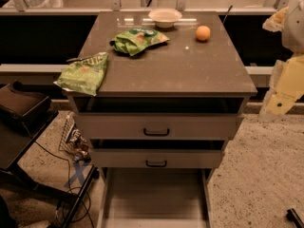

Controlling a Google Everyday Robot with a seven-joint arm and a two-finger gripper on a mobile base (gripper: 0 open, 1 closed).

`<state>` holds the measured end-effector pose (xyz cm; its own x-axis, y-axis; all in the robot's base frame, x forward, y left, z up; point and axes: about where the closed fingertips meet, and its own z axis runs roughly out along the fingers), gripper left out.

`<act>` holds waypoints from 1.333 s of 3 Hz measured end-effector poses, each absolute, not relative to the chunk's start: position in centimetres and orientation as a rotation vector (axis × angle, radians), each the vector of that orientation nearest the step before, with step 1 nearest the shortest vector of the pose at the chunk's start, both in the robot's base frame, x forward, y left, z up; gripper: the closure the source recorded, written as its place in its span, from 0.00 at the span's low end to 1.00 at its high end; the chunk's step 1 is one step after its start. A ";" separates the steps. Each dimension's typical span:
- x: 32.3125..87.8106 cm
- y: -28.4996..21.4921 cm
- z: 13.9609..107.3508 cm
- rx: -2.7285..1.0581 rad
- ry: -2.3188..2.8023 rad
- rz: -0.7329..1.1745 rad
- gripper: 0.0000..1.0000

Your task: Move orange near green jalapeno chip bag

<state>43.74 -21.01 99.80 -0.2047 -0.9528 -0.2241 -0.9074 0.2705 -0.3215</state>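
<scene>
The task has not started in any visible way, so the step in hand is the first reach. The small round smooth orange fruit sits untouched on the far right part of the brown flat-topped drawer cabinet, just right of a shallow white bowl at the far edge. Two candidates for the target lie on the same top. A crumpled dark-green foil chip bag rests left of centre toward the far side, and a paler green chip bag lies at the near left corner, partly overhanging the edge. Their labels cannot be read, so which one holds the jalapeno chips is uncertain. The robot's pale yellow-white gripper hangs off the right side of the cabinet, well apart from the orange and carrying nothing. It is spread wide open. The next move likely calls for bringing the gripper leftward and over the far right of the top, then lowering it around the orange without nudging it, since a round fruit would probably roll. After that, the carry goes leftward past the bowl to a bare patch beside the right bag.
</scene>
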 end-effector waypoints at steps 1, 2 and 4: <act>43.9 -21.0 99.8 -1.675 2.177 -0.168 0.00; 45.4 -21.3 99.9 -1.550 2.212 -0.173 0.00; 56.5 -25.0 96.9 -1.060 2.220 -0.055 0.00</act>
